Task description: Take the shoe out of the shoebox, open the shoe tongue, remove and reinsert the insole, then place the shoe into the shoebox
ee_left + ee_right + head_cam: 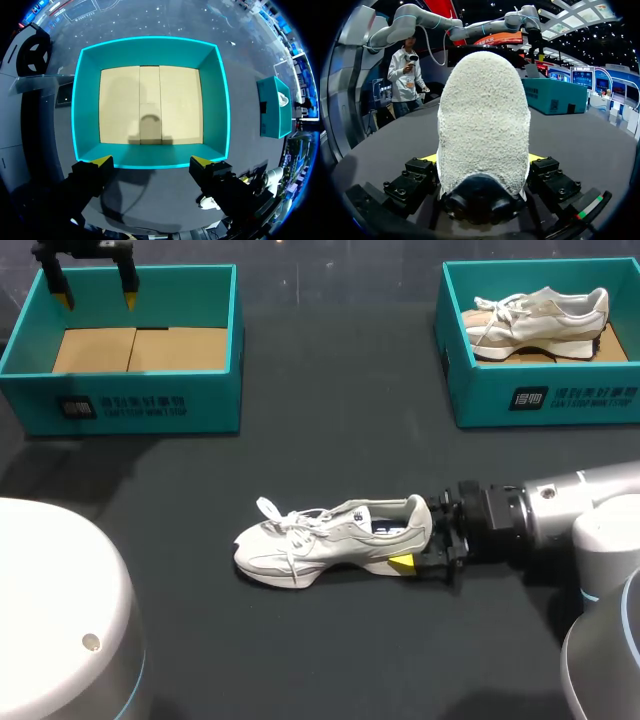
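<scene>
Right gripper point(418, 540) clasping fuzzy rounded heel of pale shoe point(320, 542), rectangular teal shoebox point(215, 400)

Head: your high rear overview of the table point(330, 450). Left wrist: straight down over left shoebox point(150, 52), shared with head. Right wrist: level, tight against shoe point(484, 125) heel.

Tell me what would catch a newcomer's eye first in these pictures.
A pale grey lace-up sneaker stands mid-way across the dark table, its heel clamped in the right gripper. At the far left, the left gripper hangs open over an empty teal cardboard shoebox. At the far right, a second teal shoebox holds another pale sneaker.
</scene>
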Motion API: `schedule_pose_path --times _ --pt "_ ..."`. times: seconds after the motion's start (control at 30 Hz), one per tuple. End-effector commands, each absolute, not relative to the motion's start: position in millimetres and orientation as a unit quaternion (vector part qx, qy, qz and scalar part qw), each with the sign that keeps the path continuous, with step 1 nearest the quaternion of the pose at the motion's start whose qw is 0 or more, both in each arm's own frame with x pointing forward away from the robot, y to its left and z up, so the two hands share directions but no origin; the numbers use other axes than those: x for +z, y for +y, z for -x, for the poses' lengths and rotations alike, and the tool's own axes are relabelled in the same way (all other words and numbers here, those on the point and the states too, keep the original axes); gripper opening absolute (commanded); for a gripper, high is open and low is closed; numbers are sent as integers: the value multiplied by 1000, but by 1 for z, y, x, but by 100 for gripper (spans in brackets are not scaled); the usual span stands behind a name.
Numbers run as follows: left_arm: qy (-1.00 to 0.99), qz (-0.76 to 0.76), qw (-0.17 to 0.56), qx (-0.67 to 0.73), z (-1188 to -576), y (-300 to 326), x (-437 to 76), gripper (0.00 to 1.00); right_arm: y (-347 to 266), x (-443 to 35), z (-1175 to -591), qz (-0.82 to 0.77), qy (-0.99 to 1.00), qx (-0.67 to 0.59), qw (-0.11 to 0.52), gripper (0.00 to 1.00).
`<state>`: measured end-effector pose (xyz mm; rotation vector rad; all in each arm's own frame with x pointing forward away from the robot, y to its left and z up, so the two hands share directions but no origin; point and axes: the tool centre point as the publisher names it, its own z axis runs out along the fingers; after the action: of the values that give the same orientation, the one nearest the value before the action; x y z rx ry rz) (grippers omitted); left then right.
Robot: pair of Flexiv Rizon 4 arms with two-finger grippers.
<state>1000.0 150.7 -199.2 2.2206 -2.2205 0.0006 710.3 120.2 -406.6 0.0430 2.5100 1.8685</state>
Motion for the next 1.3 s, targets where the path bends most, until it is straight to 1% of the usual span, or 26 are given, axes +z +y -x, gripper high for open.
schedule_pose_path --times 0.03,0.5,0.63,0.83,0.93,1.17,1.3 --pt "-707 -707 0 0 -1000 150 -199 100 120 -406 -710 -14 803 596 7 0" --pt "-707 -707 0 0 -1000 150 -199 100 120 -406 -710 -14 803 596 7 0" --pt "-711 -703 -34 9 -972 117 -197 100 120 -406 -710 -14 803 596 7 0" --pt "-711 -702 -26 25 -937 77 -181 100 120 -406 -710 -14 803 596 7 0" --pt "-714 -700 -5 33 -921 59 -174 100 120 -406 -710 -14 803 596 7 0" --pt "-718 -694 -26 45 -877 10 -173 100 120 -406 -710 -14 803 596 7 0" --pt "-730 -682 -26 39 -853 -21 -175 100 120 -406 -710 -14 803 596 7 0"
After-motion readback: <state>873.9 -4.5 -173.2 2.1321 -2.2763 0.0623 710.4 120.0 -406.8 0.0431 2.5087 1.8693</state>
